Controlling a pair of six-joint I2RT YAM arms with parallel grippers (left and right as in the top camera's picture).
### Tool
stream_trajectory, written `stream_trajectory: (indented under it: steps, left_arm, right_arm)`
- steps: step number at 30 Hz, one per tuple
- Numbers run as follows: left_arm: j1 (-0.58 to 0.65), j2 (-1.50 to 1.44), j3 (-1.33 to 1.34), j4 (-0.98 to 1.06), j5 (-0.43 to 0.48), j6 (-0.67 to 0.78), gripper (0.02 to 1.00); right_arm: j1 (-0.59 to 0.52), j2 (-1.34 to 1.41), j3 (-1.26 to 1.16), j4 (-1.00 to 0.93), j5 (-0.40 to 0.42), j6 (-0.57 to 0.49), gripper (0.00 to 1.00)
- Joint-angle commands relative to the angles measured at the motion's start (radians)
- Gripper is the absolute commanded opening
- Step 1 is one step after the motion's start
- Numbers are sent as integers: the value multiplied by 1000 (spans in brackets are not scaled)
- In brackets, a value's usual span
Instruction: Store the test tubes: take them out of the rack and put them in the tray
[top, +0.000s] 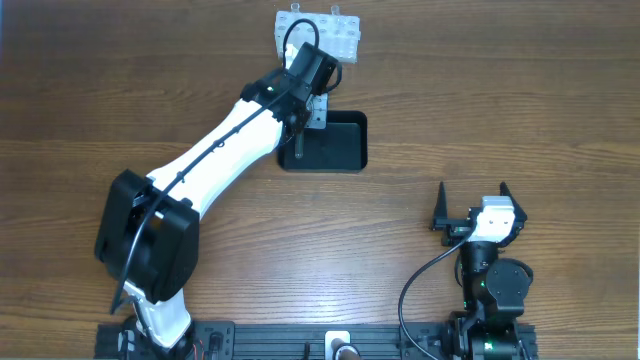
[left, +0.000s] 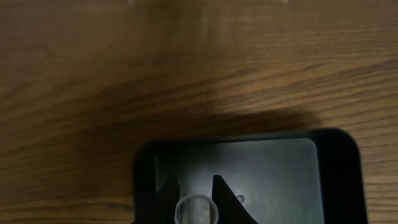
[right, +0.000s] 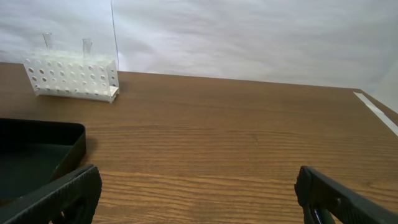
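Note:
A clear test tube stands upright between my left gripper's fingers, its open rim facing the camera; the gripper is shut on it. It hangs over the near-left part of the black tray. From above, the left gripper sits at the tray's left edge, just below the white rack. The rack has two tubes sticking up from it. My right gripper stands open over bare table at the lower right, far from the tray, its fingers spread wide.
The wooden table is bare to the right of the tray and rack. A white backdrop stands behind the table's far edge. The left arm's white link lies diagonally across the left middle.

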Motion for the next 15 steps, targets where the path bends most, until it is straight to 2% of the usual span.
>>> stream_trajectory:
  steps: [1, 11, 13, 15]
  left_arm:
    - [27, 47, 6, -3, 76, -44, 42]
    - [57, 100, 6, -4, 75, -36, 45]
    - [64, 102, 6, -3, 74, -35, 93]
    - [70, 103, 6, -3, 75, -36, 205]
  right_arm:
    - [-3, -7, -6, -3, -2, -1, 993]
    - [-3, -7, -6, -3, -2, -1, 993]
    - [-3, -7, -6, -3, -2, -1, 993]
    - [-3, -7, -6, -3, -2, -1, 991]
